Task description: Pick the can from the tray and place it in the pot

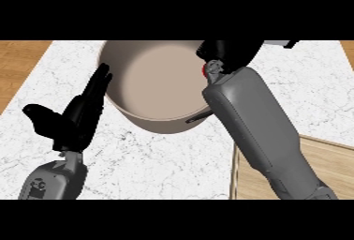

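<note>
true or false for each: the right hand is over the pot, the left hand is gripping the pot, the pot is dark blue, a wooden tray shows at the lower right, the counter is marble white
1. The right hand is over the rim of the pot. True; a bit of red shows beside it, too hidden to identify.
2. The left hand is gripping the pot. False: its fingers are straight, and it sits open beside the pot's left wall.
3. The pot is dark blue. False: it is beige.
4. A wooden tray shows at the lower right. True.
5. The counter is veined white marble. True.
</note>
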You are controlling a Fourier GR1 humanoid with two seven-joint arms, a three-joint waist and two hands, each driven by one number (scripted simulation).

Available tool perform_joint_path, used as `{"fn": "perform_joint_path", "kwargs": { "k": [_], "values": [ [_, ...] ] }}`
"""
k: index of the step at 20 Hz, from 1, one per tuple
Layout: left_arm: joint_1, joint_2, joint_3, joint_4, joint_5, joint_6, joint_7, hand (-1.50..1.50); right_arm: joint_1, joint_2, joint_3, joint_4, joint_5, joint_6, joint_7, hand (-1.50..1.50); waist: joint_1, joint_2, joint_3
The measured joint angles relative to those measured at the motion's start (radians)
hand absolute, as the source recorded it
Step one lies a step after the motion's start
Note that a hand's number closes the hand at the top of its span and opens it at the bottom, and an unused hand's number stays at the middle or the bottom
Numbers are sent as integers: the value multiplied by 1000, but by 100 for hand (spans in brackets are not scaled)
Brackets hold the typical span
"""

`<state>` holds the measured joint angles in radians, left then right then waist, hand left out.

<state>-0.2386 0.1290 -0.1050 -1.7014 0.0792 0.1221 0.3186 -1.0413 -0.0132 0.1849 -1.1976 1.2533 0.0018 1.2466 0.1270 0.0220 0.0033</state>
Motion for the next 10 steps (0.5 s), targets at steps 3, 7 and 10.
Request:
{"fn": "perform_joint_path", "kwargs": {
  "k": [3, 7, 10],
  "values": [
    [-11, -2, 2, 5, 1, -1, 8, 0, 9, 0, -37, 25, -54, -54, -6, -150, 8, 3, 0],
    [-12, -7, -1, 7, -6, 3, 8, 0, 17, 1, -65, 30, -88, -149, -29, -150, 12, 3, 1],
    [-10, -7, 5, 9, -6, 5, 6, 0, 7, 2, -73, 17, -50, -245, -53, -150, 2, -1, 1]
  ]
}}
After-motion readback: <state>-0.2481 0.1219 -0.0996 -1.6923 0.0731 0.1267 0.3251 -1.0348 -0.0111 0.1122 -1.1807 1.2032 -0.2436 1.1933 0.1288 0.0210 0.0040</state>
